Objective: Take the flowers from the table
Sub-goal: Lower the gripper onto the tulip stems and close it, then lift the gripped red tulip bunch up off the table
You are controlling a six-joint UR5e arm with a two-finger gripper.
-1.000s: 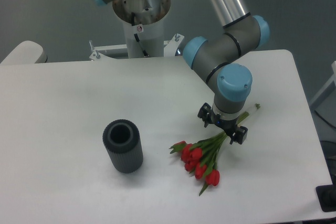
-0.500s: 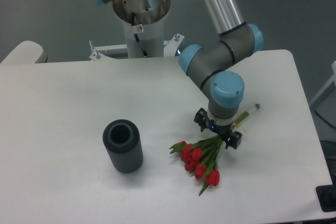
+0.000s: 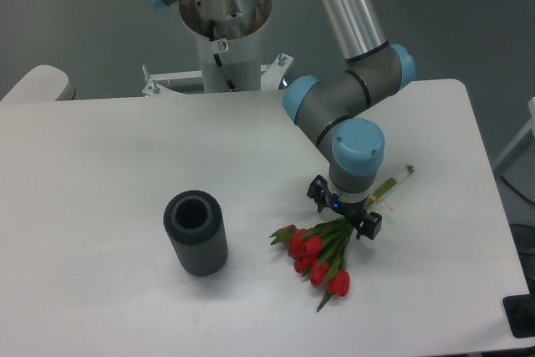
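Note:
The flowers, a small bunch of red tulips with green stems, lie on the white table right of centre. The buds point toward the front and the stem ends point back right. My gripper points straight down over the stems just behind the buds. Its jaws stand apart on either side of the stems, open. The wrist hides the part of the stems under it, so I cannot tell whether the fingers touch them.
A dark grey ribbed cylinder stands upright on the table left of the flowers. The robot's base is at the back edge. The table's right edge is close behind the stem ends.
The gripper has shifted a little to the left along the stems toward the buds. The flowers and the cylinder have not moved.

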